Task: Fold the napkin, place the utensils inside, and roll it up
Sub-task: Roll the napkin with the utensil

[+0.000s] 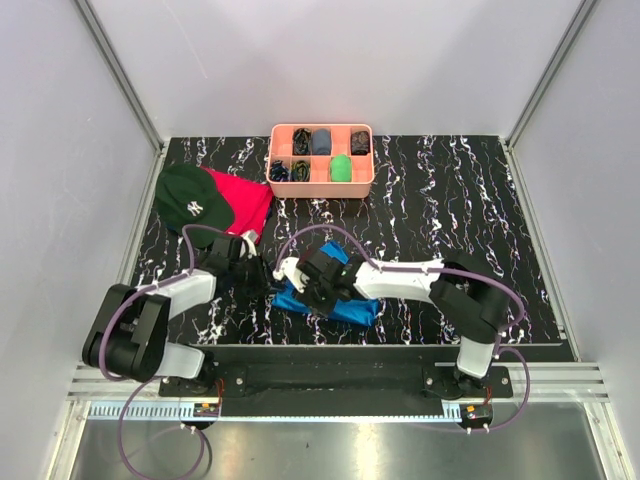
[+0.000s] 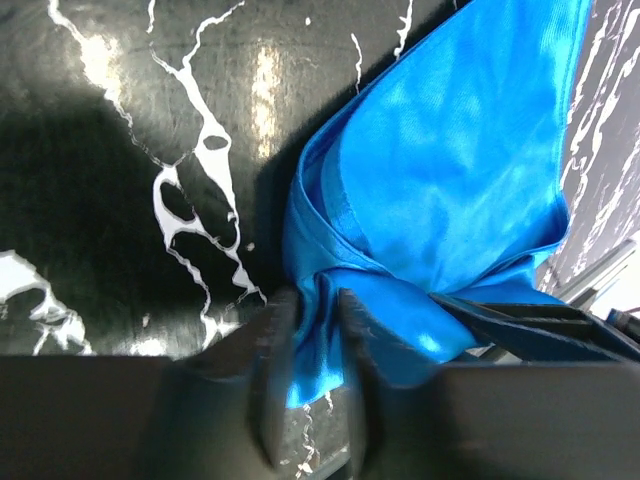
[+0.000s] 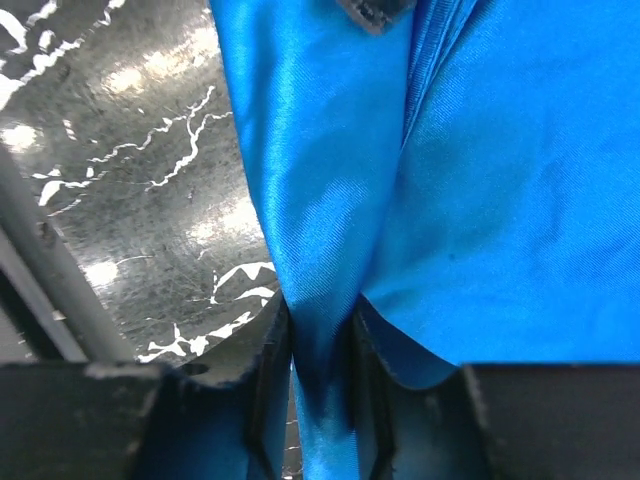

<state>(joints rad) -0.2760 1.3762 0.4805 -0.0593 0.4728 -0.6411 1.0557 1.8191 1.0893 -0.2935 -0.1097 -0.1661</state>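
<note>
Napkin point(image 3: 480, 200) glossy bright blue, bunched

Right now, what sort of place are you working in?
Probably a robot lab test cell: bare white walls with aluminium frame posts box in a black marbled table, and two arms are bolted to a rail at its near edge.

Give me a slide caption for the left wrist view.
Bright blue cloth napkin bunched between the left gripper's jaws, over a black marble-patterned tabletop.
</note>
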